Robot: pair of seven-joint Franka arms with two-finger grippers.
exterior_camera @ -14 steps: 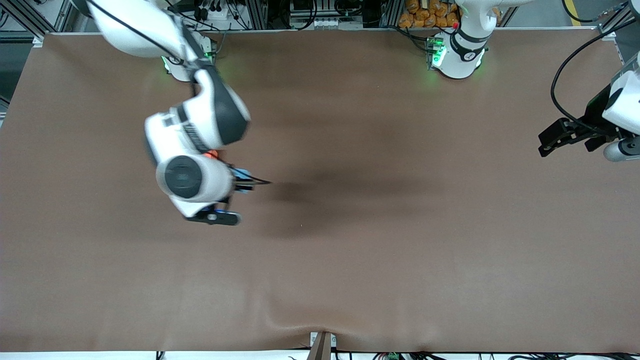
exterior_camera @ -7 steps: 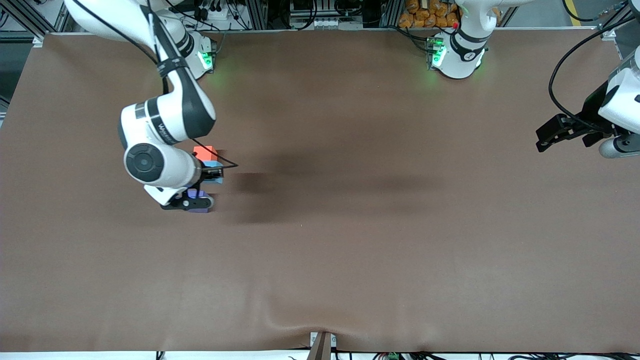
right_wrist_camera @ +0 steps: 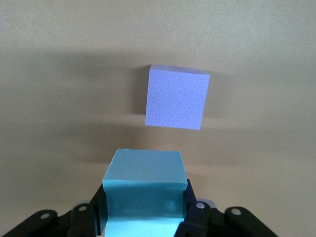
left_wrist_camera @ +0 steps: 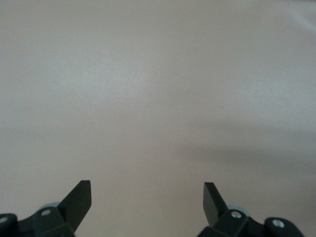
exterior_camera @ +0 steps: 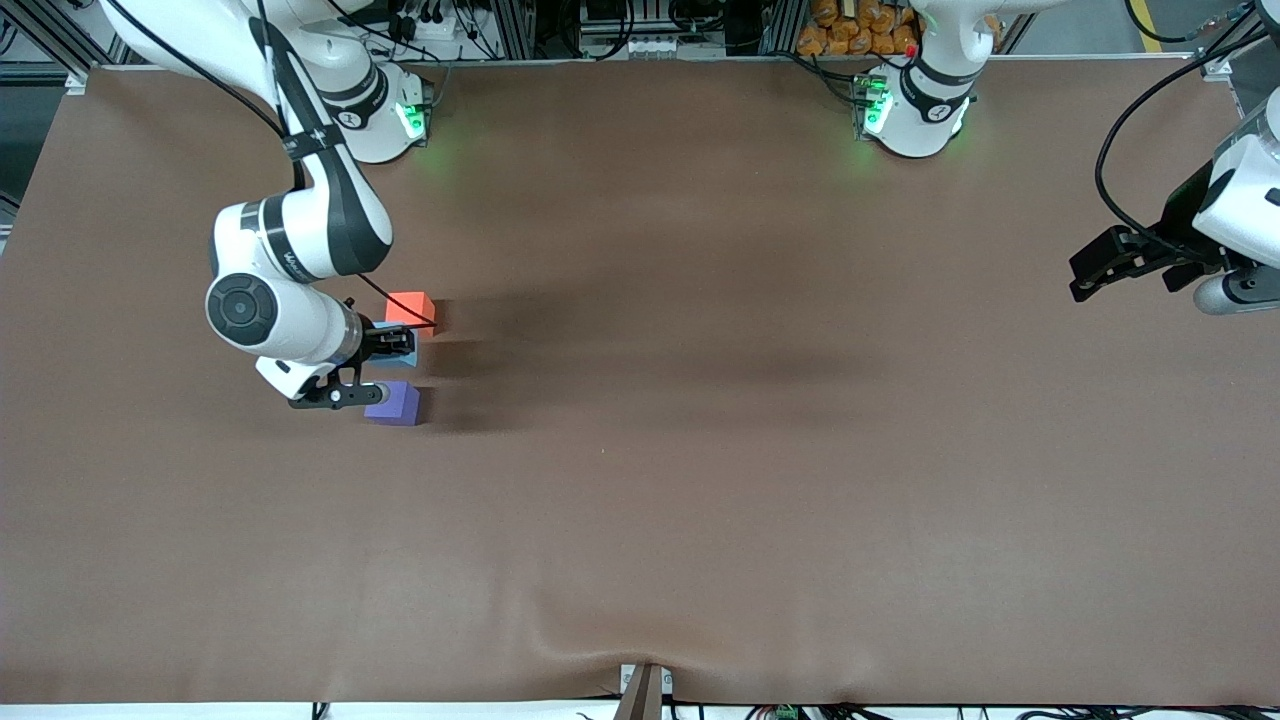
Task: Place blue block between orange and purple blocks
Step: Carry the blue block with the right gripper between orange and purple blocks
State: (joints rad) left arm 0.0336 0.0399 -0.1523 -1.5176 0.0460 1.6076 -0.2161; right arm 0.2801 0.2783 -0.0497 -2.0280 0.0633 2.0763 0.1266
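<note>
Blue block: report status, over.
Right pincer shut on blue block, still above the table, not yet down between orange block and purple block. Left pincer open, waiting at the left arm's end of the table. Nothing in the way.

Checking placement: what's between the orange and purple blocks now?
The blue block, gripped by the right gripper, is still above the table, not yet down between the orange block and purple block in the front view.

Brown matte table (exterior_camera: pixel 760 480) under even light, metal framing (exterior_camera: pixel 520 25) along its edge
</note>
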